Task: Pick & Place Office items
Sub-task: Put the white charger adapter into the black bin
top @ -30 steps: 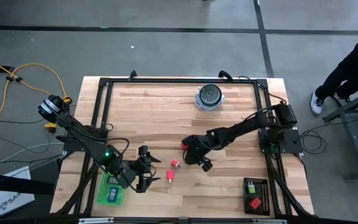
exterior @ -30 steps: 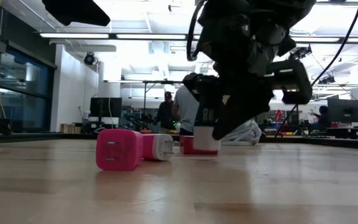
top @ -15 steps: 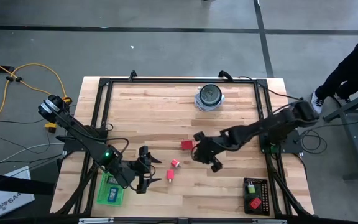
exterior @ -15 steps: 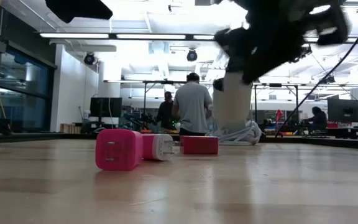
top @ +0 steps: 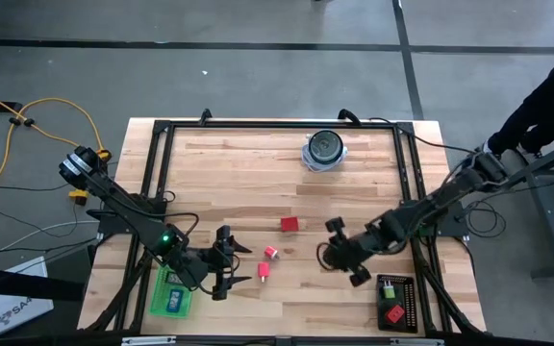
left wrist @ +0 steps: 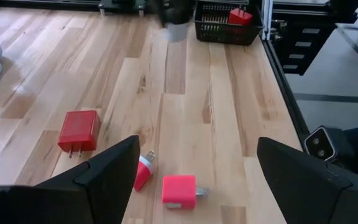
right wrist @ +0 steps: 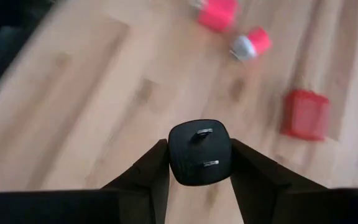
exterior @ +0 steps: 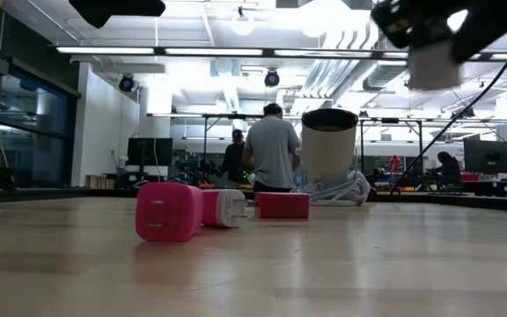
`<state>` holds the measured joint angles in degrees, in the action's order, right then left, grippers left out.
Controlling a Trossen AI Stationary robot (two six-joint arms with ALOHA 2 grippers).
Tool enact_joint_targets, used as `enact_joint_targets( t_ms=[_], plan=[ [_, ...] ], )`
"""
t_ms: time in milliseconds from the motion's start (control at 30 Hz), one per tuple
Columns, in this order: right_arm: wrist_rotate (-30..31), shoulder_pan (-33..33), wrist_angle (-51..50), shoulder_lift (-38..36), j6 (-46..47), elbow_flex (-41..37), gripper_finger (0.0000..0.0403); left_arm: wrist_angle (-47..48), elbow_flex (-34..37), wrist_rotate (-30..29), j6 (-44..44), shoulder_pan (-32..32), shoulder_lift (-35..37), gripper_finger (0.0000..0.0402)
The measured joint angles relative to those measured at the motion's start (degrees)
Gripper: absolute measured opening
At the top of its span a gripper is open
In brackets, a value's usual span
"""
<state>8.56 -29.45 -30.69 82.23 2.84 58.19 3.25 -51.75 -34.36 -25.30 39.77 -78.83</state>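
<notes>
My right gripper [right wrist: 199,163] is shut on a plug adapter [right wrist: 199,151] with a black two-pronged face; its pale body [exterior: 434,67] hangs high over the table. In the high view this gripper [top: 338,256] is between the loose items and the black tray [top: 395,285]. A red block [top: 289,224], a small red-and-white plug [top: 269,252] and a pink plug [top: 263,271] lie on the wood. My left gripper [top: 224,270] hovers open near the green tray [top: 172,280], its fingers wide above the pink plug [left wrist: 180,191]. My right gripper pinches the adapter between its two fingers [right wrist: 156,167], one on each of two opposite sides [right wrist: 175,155]. The fingers slant downward from the table's right side. The pronged face is turned back toward the wrist. The adapter is lifted clear of the table.
A round blue-white object with a dark top [top: 323,149] stands at the far middle. The black tray holds a red piece [top: 391,313]; the green tray holds a blue piece [top: 174,302]. A dark frame [top: 287,124] rims the table. People stand in the room beyond.
My right gripper has risen from the table beside the red block with the adapter and swung toward the table's right and near edge, toward the black tray, rolling as it went. The red block and the two small plugs have stayed where they were.
</notes>
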Motion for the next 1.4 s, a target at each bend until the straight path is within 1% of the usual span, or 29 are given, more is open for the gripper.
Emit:
enact_joint_targets(
  t_ms=[67,133,300,433,500,633,800,1133,1400],
  plan=[
    [-0.56,-1.61,-0.51,0.03,-1.19,0.11,0.0132,-0.16,0.0,-0.01,0.0,-0.01,0.0,0.0317],
    [-2.06,-3.14,-2.09,0.05,-2.96,0.03,0.0132,-0.44,0.0,-0.01,0.0,0.0,0.0,0.0317],
    [-5.76,-6.9,-2.12,0.05,-5.57,0.03,0.0132,-0.82,0.0,0.0,0.0,-0.01,0.0,0.0317],
    [-5.92,-10.24,-2.71,0.05,-5.96,0.03,0.0132,-0.79,0.0,0.01,0.0,-0.02,0.0,0.0317],
    [-5.42,-11.8,-4.95,0.05,-5.23,0.03,0.0132,-0.79,0.0,0.01,0.0,0.0,0.0,0.0317],
    [-4.19,-14.8,-8.97,0.05,-1.64,0.03,0.0132,-0.77,0.0,-0.01,0.0,-0.02,0.0,0.0317],
    [-2.51,-19.63,-10.53,0.05,2.8,0.05,0.0132,-0.76,0.0,0.01,0.0,0.0,0.0,0.0317],
    [4.87,-28.77,-14.22,0.04,14.54,0.03,0.0132,-0.74,0.0,0.01,0.0,0.0,0.0,0.0317],
    [8.81,-33.37,-15.83,0.03,24.41,0.03,0.0132,-0.74,0.0,0.01,0.02,0.0,0.0,0.0317]
  ],
)
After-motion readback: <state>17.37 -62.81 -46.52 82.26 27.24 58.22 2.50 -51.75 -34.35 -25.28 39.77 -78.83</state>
